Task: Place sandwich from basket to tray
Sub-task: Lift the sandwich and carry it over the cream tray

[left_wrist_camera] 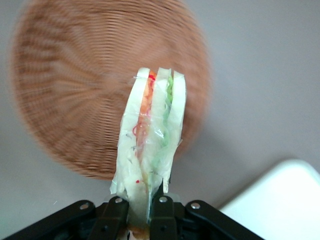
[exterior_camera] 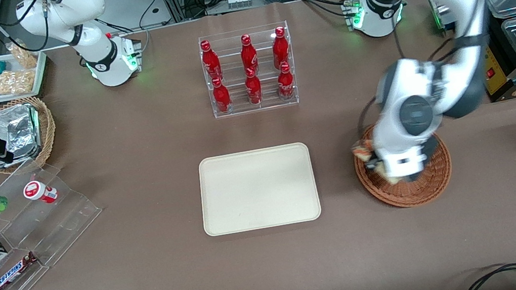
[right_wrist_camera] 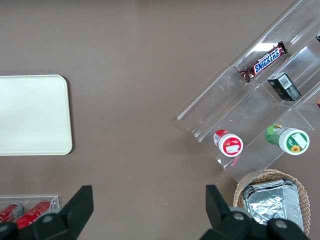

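The wrapped sandwich [left_wrist_camera: 150,135] is pinched at one end between the jaws of the left gripper [left_wrist_camera: 140,210] and is held in the air above the round reddish-brown wicker basket [exterior_camera: 430,185], clear of the weave. The cream tray [exterior_camera: 258,188] is seen beside the basket, toward the parked arm's end of the brown table [exterior_camera: 156,283].

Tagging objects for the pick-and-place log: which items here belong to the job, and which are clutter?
In the job:
sandwich, clamped in the gripper above the basket
basket, reddish-brown wicker
tray, cream, nothing on it

Lying about:
rack of red bottles
Snickers bar
foil packs in the tan basket
two small tubs
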Controlling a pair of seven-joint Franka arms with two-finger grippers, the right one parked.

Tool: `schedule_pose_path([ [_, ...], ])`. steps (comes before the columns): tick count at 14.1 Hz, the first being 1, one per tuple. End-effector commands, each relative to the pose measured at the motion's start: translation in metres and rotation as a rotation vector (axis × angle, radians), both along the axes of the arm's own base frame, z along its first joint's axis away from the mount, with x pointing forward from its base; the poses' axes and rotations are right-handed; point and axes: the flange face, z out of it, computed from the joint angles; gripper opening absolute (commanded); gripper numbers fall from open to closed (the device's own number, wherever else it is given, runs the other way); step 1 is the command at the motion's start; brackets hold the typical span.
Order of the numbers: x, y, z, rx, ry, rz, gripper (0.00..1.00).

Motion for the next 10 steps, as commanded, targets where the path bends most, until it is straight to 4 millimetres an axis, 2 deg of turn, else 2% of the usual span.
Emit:
schedule_pose_path([
  [1, 0.024, -0.070, -0.011, -0.014, -0.039, -0.242, 0.04],
  [3, 0.026, -0.122, -0.018, -0.066, -0.058, -0.361, 0.06],
  [5, 0.017, -0.162, -0.018, -0.149, -0.058, -0.425, 0.04],
  [7, 0.005, -0.195, -0.020, -0.194, -0.060, -0.489, 0.03],
  [10, -0.018, -0.245, -0.038, -0.207, -0.070, -0.561, 0.03],
])
